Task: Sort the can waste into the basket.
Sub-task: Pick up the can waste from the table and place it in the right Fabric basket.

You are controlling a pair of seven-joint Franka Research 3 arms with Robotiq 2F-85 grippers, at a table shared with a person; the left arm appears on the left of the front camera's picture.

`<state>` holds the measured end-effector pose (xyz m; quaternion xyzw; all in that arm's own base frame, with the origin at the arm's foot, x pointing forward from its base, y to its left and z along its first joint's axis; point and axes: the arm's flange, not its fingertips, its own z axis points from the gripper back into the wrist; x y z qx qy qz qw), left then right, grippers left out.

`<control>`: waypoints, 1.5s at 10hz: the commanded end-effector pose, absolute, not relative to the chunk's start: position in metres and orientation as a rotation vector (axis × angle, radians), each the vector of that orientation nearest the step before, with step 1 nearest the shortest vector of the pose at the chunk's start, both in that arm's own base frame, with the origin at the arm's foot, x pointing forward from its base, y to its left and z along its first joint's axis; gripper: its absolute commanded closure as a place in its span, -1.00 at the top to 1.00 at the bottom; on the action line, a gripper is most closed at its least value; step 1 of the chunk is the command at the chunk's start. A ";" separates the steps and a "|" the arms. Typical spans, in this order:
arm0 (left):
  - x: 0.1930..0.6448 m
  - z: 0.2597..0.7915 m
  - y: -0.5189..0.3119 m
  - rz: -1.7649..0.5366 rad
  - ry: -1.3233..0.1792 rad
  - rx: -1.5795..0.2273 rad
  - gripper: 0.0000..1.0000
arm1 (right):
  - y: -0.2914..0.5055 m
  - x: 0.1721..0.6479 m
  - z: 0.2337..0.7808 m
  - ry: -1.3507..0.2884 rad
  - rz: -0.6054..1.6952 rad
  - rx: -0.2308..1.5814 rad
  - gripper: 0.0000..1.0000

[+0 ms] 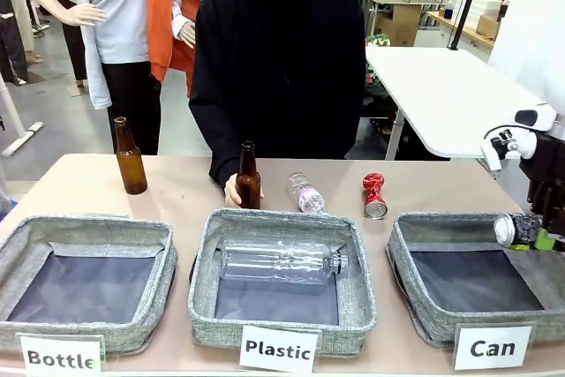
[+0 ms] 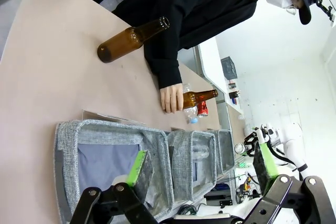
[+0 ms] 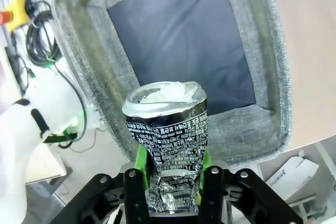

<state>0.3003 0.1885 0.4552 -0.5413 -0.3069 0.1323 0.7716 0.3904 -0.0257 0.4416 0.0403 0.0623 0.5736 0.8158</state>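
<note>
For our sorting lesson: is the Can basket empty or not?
Empty: the Can basket shows bare dark bottom; the right gripper holds the black-and-silver can.

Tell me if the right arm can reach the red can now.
Probably not yet: the right gripper is shut on the black-and-silver can above the rim of the basket. Once emptied, the way looks free: the red can sits unobstructed just beyond that basket.

I'm holding my right gripper (image 1: pixel 530 234) out near the right edge of the table (image 1: pixel 79 183), the arm reaching in from the right. Its jaws are pinching the black-and-silver can (image 3: pixel 168 145) at its crumpled base. My left gripper (image 2: pixel 202 167) is hanging with fingers spread wide.
</note>
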 end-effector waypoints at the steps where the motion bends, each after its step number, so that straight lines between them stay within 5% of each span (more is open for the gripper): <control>1: 0.301 0.454 0.187 0.270 -0.692 -1.186 1.00 | -0.024 0.400 0.445 0.097 1.253 0.121 0.98; 8: 0.300 0.455 0.189 0.287 -0.665 -1.173 1.00 | -0.031 0.410 0.443 0.060 1.156 0.219 1.00; 11: 0.213 0.539 0.245 0.072 -0.577 -1.203 1.00 | -0.057 0.424 0.458 -0.064 0.836 0.662 1.00; 15: 0.157 0.574 0.311 0.082 -0.684 -1.266 1.00 | -0.117 0.440 0.477 -0.176 0.133 1.684 1.00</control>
